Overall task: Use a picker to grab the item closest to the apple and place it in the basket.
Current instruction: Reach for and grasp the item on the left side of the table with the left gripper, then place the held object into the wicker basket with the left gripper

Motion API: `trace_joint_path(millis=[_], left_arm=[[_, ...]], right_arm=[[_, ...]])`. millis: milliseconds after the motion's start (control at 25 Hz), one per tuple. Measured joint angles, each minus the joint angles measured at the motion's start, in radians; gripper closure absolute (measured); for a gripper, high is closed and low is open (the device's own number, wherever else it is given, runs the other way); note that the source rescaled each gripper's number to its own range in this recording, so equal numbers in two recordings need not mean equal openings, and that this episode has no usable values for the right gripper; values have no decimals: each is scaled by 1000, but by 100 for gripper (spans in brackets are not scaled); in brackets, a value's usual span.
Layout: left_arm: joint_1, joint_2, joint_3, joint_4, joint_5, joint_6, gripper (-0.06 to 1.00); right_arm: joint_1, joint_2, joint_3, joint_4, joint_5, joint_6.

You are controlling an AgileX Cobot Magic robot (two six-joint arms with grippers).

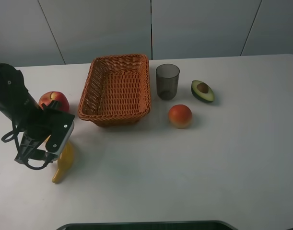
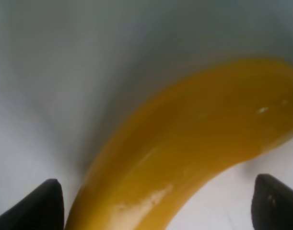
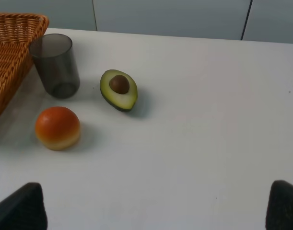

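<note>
A yellow banana lies at the table's front left, just in front of the red apple. My left gripper hangs low over the banana's upper end. In the left wrist view the banana fills the picture, and the left gripper is open with one dark fingertip on each side of it. The woven basket stands to the right of the apple. My right gripper is open over bare table, with only its fingertips showing; it is out of the exterior view.
A dark translucent cup stands right of the basket, with an avocado half to the right of it and an orange-red fruit in front. The same cup, avocado and fruit show in the right wrist view.
</note>
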Motion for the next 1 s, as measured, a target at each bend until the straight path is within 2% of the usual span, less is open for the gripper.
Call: trace_joint_path(millis=[160,240,280,320,480,1000], left_arm=[[0,0,0,11,-20,0,-5],[0,0,0,19,-31,0,3],[0,0,0,22,-39,0,12],[0,0,0,22,-44,0,25],[0,9,0,25,-54,0,93],[0,28,-8,39,-49,-2,94]], right_arm=[[0,0,0,0,0,0],[0,0,0,0,0,0],[0,0,0,0,0,0],[0,0,0,0,0,0],[0,0,0,0,0,0],[0,0,0,0,0,0]])
